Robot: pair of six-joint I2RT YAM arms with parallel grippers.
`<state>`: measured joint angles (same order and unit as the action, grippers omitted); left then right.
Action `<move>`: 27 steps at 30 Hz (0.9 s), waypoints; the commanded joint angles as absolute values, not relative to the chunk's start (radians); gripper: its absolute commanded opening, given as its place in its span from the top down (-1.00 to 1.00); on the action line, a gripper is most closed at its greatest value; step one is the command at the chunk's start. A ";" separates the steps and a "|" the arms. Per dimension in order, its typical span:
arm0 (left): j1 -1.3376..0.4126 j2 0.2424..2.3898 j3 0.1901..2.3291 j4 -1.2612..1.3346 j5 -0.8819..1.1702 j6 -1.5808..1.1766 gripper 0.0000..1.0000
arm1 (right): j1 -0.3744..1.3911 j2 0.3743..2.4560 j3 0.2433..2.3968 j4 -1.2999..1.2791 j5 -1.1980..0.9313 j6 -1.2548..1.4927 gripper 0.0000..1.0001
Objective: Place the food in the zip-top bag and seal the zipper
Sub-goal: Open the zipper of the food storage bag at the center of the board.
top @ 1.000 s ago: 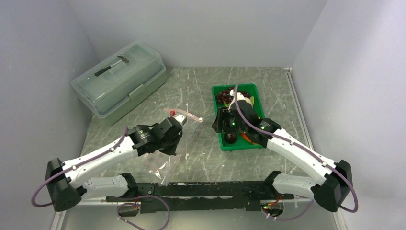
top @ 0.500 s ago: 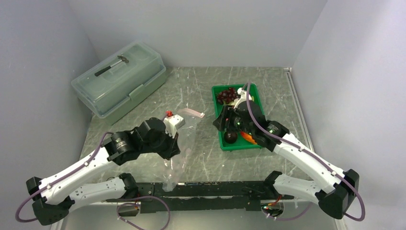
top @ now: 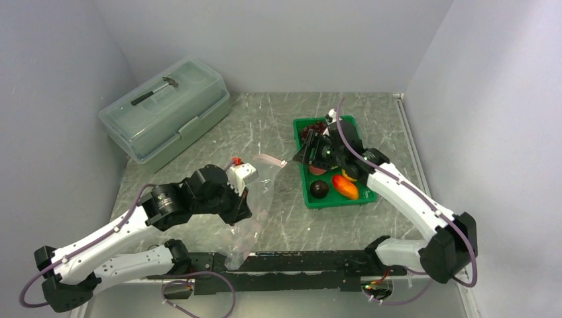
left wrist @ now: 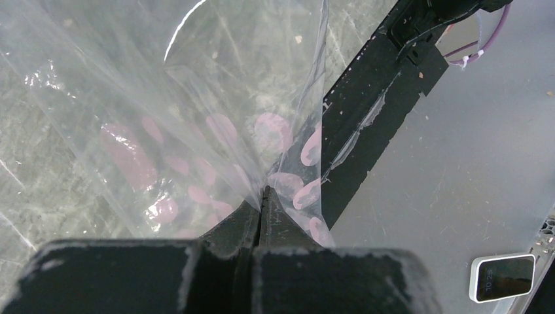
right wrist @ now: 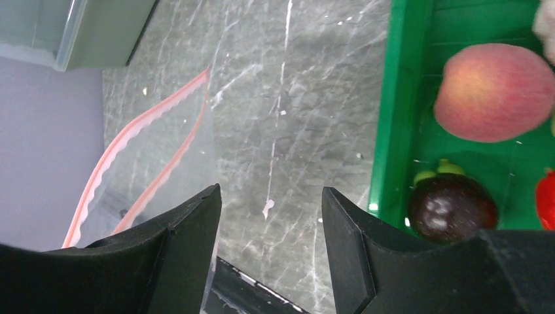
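The clear zip-top bag [top: 260,192] hangs crumpled from my left gripper [top: 242,207]. In the left wrist view the jaws are shut on a pinch of the bag's film [left wrist: 216,98], which has pink blotches. The pink zipper strip [top: 269,159] curves at the bag's far end and shows in the right wrist view [right wrist: 149,133]. My right gripper [top: 300,157] is open and empty [right wrist: 269,196] over the table, just left of the green tray [top: 307,192]. The tray holds a peach [right wrist: 494,91], a dark plum [right wrist: 451,208], a red-orange pepper [top: 345,187] and purple grapes [top: 314,128]. The cauliflower is hidden.
A large translucent lidded box [top: 166,106] with a hammer on its lid stands at the back left. A black rail [top: 298,262] runs along the table's near edge. Grey walls close in the left, back and right sides.
My right gripper has moved from over the tray's near half to its far left edge, uncovering more of the pepper. My left arm has drawn back with the bag still held.
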<state>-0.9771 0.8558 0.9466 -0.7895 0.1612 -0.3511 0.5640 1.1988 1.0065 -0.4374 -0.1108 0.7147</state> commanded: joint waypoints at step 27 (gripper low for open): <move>-0.992 0.848 0.943 -0.743 0.193 -0.318 1.00 | 0.584 1.535 1.179 -0.224 -0.543 0.775 -0.19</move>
<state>-0.9874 0.8536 0.9401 -0.7811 0.1860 -0.3344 0.5564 1.5246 1.1366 -0.2600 -0.5140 0.7788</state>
